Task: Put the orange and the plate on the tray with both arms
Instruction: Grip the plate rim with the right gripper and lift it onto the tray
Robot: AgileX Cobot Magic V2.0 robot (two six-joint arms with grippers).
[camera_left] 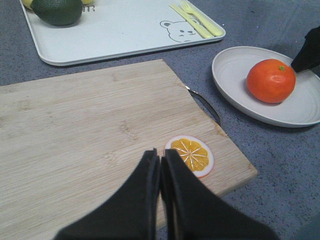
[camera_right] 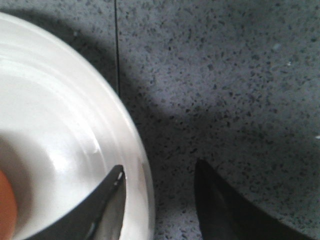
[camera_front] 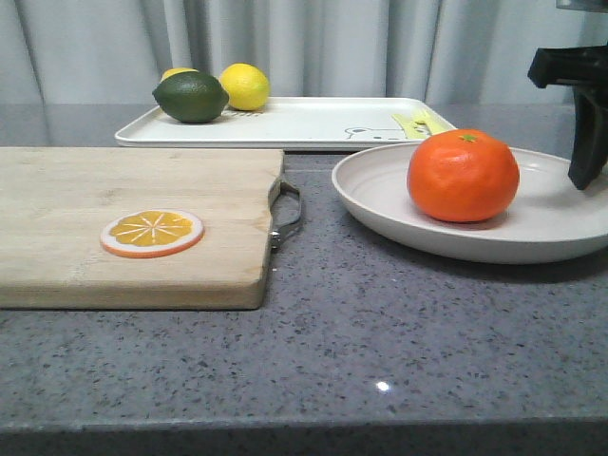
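The orange isn't on the tray (camera_front: pixel 304 122) yet: it rests in the plate (camera_front: pixel 380 195) at right of the front frame, the right gripper (camera_right: pixel 157 192) straddles the plate's rim with jaws apart, and the left gripper (camera_left: pixel 161 170) hangs closed, empty.

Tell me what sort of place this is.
Likely a mock kitchen counter: a speckled grey stone-look countertop, a wooden cutting board with an orange slice, and a grey curtain behind instead of a wall.
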